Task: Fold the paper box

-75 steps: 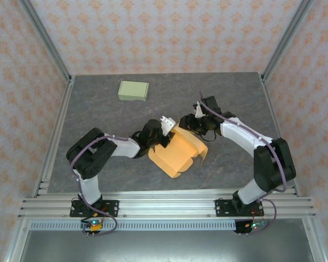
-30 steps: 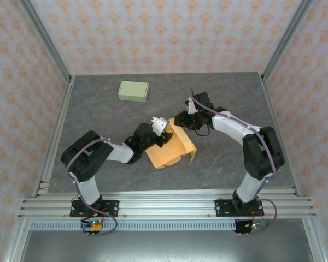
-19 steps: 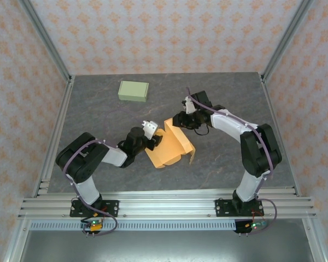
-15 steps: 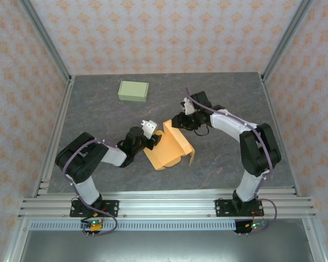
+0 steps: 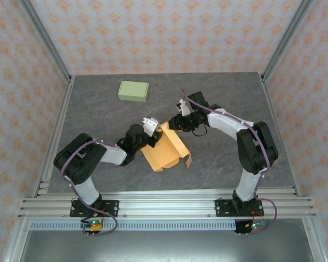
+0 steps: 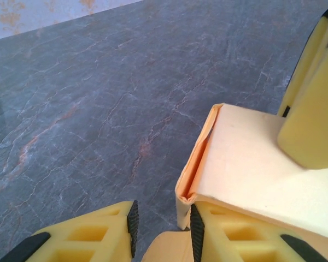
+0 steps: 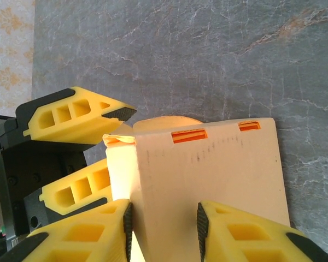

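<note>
Seemingly marbled table, patterned walls, box.

No text, label, brand, number or sign can be read anywhere. In the right wrist view the box has a few faint dark specks below its slots, too faint to read as letters.
</note>
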Available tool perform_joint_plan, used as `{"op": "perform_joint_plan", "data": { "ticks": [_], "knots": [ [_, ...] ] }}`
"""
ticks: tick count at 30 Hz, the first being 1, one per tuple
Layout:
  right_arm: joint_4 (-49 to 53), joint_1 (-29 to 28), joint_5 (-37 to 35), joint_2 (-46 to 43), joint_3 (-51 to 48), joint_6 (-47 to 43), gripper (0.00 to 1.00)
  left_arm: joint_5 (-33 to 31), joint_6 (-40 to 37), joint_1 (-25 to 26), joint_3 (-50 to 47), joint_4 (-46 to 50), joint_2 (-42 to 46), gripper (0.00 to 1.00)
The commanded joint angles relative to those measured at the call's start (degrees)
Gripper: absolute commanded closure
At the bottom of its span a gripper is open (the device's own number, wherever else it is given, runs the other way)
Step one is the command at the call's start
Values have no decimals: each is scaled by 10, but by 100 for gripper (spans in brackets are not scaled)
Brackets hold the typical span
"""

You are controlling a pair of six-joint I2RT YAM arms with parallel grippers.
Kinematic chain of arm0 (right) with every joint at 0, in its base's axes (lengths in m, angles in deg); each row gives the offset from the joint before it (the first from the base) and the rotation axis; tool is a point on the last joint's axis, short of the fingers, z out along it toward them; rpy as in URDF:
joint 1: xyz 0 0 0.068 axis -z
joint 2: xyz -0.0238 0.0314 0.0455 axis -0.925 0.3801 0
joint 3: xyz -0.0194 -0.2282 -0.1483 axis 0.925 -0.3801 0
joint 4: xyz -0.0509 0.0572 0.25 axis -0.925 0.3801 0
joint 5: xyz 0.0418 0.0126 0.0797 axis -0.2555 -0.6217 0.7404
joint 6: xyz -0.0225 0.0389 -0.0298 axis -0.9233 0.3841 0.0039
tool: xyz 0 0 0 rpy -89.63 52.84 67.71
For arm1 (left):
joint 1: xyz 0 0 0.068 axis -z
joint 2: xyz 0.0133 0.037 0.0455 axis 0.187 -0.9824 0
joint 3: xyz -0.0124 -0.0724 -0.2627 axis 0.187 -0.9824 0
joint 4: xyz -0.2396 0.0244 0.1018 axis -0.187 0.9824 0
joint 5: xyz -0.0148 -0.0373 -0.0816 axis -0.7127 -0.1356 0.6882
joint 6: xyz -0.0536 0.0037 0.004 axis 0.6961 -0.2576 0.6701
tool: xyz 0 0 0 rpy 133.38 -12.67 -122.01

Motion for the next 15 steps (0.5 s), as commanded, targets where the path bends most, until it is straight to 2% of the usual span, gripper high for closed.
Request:
{"op": "perform_joint_plan", "data": {
  "ticks": [1,9,11,15],
  "knots": [
    [26,-2,-24,7,6,-6,58,9,8,1,-4,-19,16,67],
    [-11,-2,-7,34,26,16,40,-4,21,5,-49,-23,39,68],
    [-16,-4,-7,35,29,18,34,-15,25,5,-61,-24,50,65],
    [-5,-5,-23,31,39,12,29,-37,29,5,-74,-23,66,59]
  ]
}}
